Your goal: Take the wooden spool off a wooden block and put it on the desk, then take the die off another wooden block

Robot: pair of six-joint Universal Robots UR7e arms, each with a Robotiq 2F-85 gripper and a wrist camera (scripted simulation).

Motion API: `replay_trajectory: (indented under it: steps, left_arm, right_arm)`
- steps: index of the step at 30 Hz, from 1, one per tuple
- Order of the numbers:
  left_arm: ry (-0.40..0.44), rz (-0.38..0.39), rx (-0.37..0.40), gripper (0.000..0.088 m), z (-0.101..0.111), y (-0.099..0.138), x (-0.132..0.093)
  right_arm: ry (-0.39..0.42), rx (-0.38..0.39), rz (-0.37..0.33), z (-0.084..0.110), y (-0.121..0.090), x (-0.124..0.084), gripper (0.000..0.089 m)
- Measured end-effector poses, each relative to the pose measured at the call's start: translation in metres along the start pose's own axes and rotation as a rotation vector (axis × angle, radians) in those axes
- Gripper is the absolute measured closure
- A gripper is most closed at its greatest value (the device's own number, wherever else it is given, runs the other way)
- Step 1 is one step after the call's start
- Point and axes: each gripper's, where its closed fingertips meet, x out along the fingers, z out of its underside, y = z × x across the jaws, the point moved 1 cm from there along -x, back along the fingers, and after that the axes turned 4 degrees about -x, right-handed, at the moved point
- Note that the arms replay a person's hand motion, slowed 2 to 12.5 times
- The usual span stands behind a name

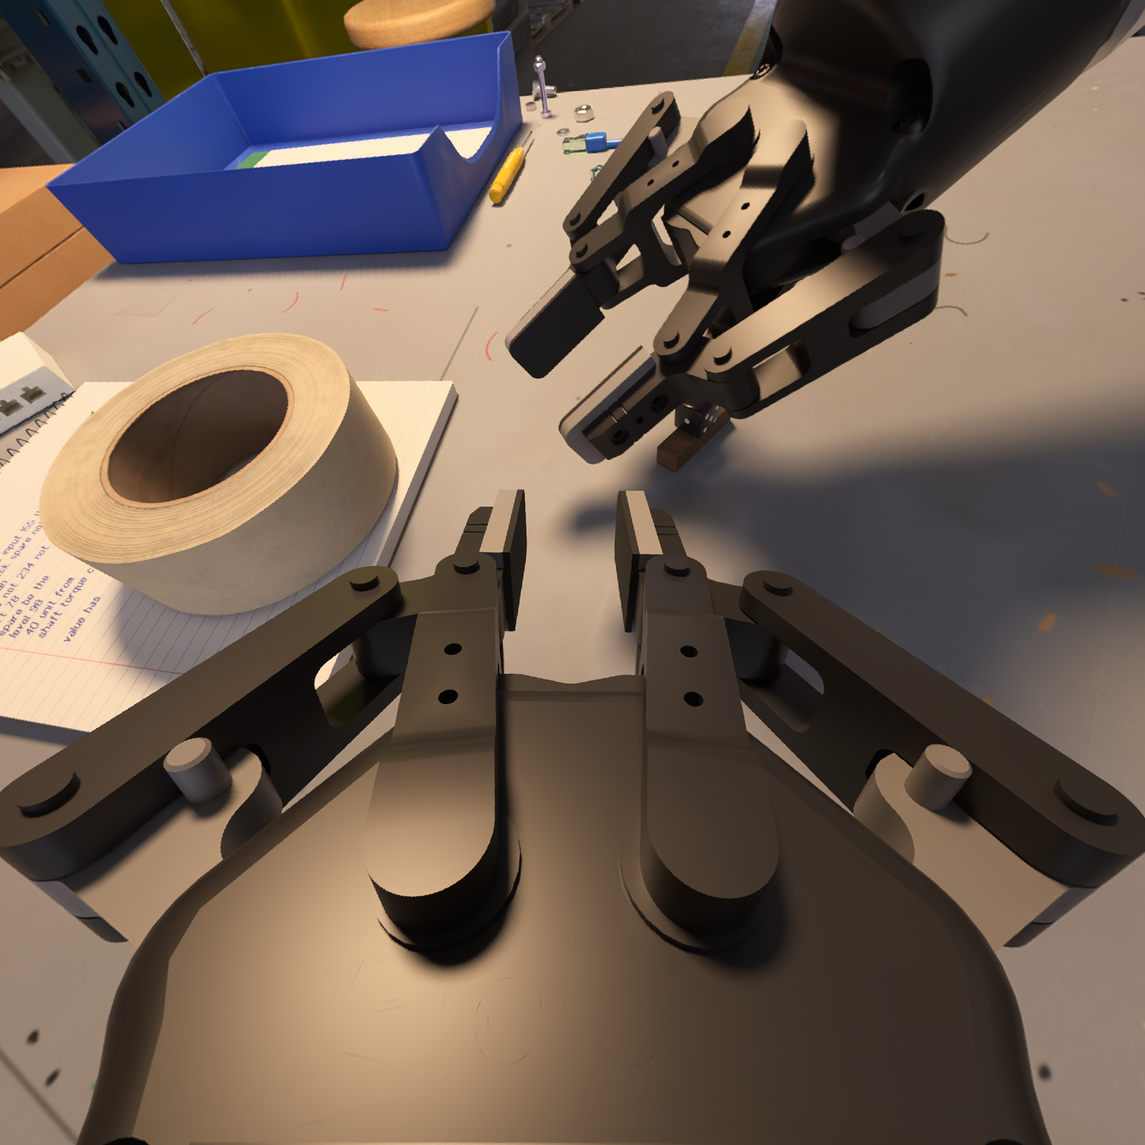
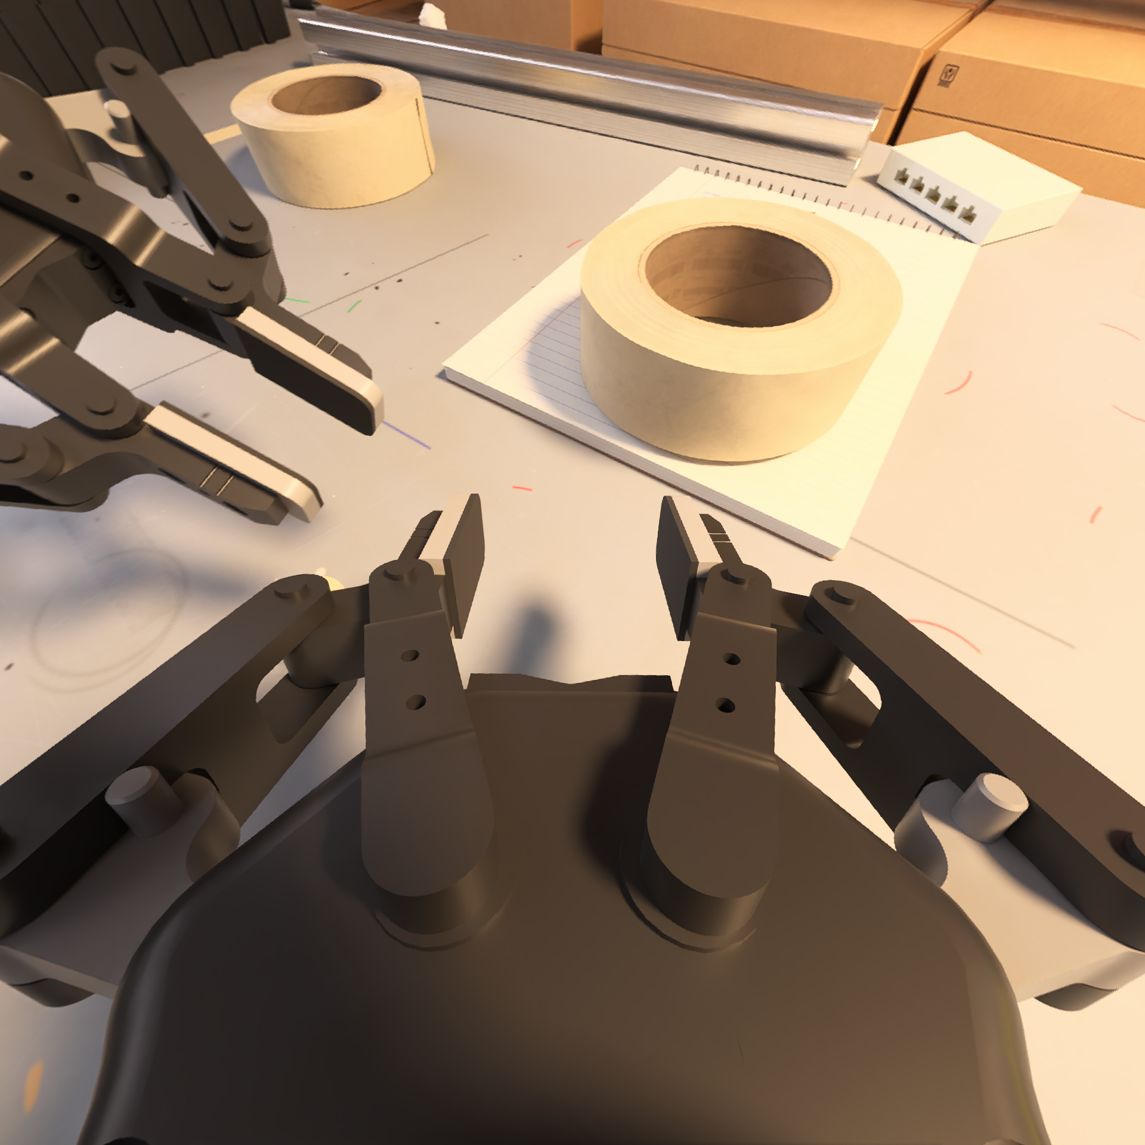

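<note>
Die [image 1: 699, 420], small and dark, sits on a dark wooden block [image 1: 679, 450] on the desk [image 1: 867, 557], just behind the right gripper [image 1: 567, 396]; one of each shows. That gripper hangs spread wide and empty. Left gripper [image 1: 570, 545] is half open, empty too. No spool is visible, so the first step cannot be judged; lifting the die remains. Two tape rolls [image 2: 740, 328], one notepad [image 2: 880, 446].

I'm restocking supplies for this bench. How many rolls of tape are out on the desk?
2. One tape roll lies flat on the notepad, ahead of the right gripper. The other roll sits directly on the desk, farther back beside the metal rail. More may lie out of view.
</note>
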Motion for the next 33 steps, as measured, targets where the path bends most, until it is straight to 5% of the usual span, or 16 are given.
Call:
replay_trajectory:
  steps: [12,33]
  left_arm:
    - [-0.006,-0.015,-0.011,0.0627,0.004,-0.004,0.0]
    - [-0.009,-0.019,-0.006,0.0642,0.007,-0.005,-0.001]
  right_arm:
    - [0.0,-0.041,-0.077,0.004,-0.014,0.002,0.0384]
    - [-0.041,-0.108,-0.089,0.013,-0.015,0.007,0.0389]
